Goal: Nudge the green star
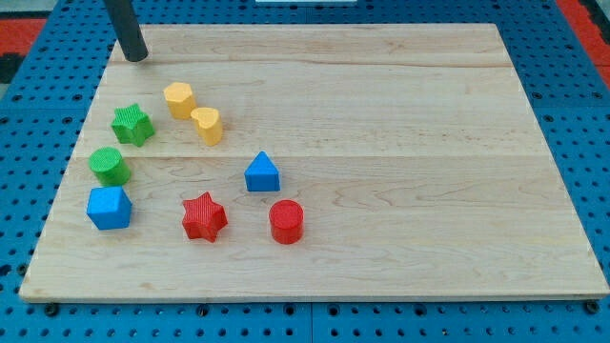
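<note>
The green star (132,125) lies near the left edge of the wooden board (400,114). My tip (136,57) rests at the board's top left corner, above the star and well apart from it. The dark rod rises out of the view's top. A green cylinder (110,166) sits just below the star. A yellow block (179,99) and a second yellow block (207,125) lie to the star's right.
A blue cube-like block (109,208) sits below the green cylinder. A red star (204,217), a red cylinder (286,221) and a blue block with a pointed top (262,173) lie lower, toward the middle. Blue pegboard surrounds the board.
</note>
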{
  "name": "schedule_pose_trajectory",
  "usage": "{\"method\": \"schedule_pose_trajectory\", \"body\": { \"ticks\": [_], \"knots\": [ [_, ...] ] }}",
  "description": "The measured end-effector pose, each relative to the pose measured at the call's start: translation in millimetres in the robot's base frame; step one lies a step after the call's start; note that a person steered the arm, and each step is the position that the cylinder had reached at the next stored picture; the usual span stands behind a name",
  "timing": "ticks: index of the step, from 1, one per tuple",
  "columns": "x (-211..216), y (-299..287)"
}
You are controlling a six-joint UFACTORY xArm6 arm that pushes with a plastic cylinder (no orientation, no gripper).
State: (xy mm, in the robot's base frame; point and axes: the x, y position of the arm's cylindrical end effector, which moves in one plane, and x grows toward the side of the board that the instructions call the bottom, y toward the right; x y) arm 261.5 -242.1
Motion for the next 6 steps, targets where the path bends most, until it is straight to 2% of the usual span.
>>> {"method": "schedule_pose_trajectory", "body": {
  "ticks": [3, 5, 6],
  "knots": [
    [1.5, -2.5],
    [43.9, -14.5],
    [102.2, -6.5]
  ]
}}
